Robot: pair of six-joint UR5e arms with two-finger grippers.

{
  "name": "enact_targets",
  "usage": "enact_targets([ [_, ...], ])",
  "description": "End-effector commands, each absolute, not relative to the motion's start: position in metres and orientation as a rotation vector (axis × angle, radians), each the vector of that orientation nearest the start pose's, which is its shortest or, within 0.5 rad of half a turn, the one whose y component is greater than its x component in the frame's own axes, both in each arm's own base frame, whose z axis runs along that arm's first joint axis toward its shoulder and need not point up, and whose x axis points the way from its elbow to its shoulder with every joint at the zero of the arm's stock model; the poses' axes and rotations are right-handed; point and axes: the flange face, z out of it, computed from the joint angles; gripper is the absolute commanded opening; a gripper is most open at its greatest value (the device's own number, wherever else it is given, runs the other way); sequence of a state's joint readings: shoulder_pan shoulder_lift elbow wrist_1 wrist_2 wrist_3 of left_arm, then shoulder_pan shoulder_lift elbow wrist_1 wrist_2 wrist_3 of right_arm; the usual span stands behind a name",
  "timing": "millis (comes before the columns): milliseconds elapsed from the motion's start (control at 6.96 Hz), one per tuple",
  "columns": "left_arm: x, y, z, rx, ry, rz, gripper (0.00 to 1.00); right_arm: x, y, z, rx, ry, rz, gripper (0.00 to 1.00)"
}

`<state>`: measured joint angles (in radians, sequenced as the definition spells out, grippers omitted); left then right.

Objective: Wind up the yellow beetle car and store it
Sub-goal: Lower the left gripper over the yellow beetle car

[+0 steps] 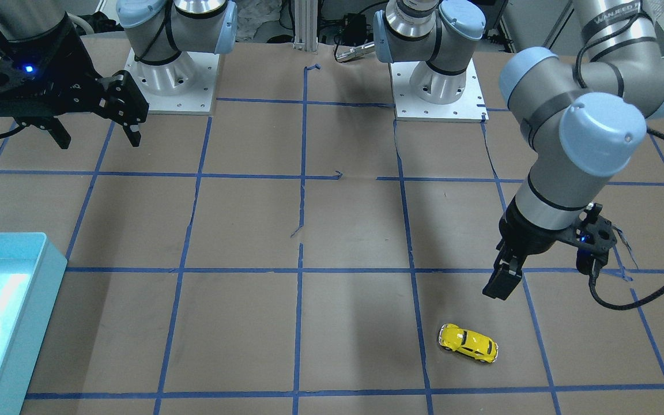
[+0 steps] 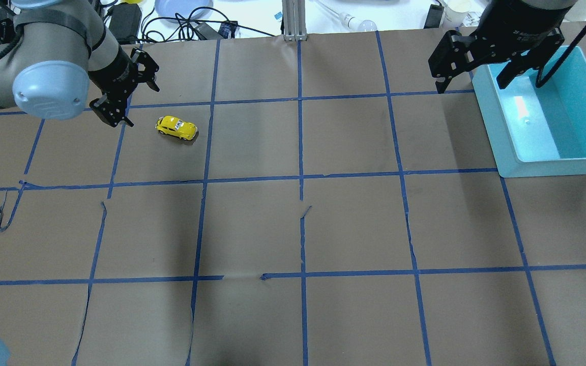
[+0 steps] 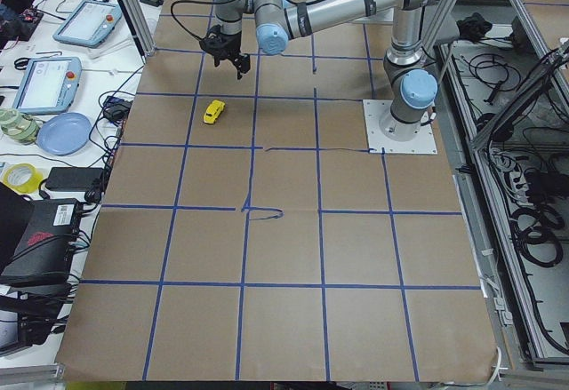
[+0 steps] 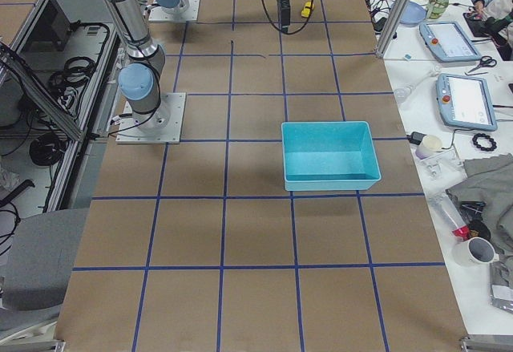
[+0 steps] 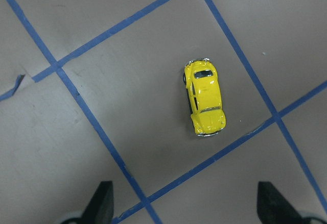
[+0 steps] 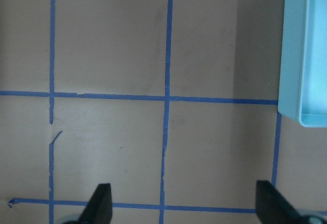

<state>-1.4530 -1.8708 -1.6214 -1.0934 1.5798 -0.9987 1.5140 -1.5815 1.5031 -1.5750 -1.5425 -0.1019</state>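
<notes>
The yellow beetle car (image 2: pixel 176 127) sits untouched on the desk (image 2: pixel 349 229), seemingly not yet wound, far from the blue bin (image 2: pixel 542 169). The left fingers (image 5: pixel 102 203) hang open near it. The right fingers (image 6: pixel 100 203) are open and empty.

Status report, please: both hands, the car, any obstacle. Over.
Left hand open, hanging beside car. Right hand open, empty, by bin. Car on its wheels, untouched. No obstacle seen.
</notes>
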Motion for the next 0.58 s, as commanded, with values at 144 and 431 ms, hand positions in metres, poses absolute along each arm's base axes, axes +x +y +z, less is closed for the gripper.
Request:
enact_targets([
  [144, -0.055, -0.657, 0.268, -1.783, 2.644, -0.193, 1.00, 0.108, -0.501, 0.527, -0.071, 3.115, -0.130, 1.00],
  [431, -0.054, -0.669, 0.230, -1.808, 2.613, -0.131, 1.00, 0.108, -0.500, 0.528, -0.073, 3.120, -0.134, 1.00],
])
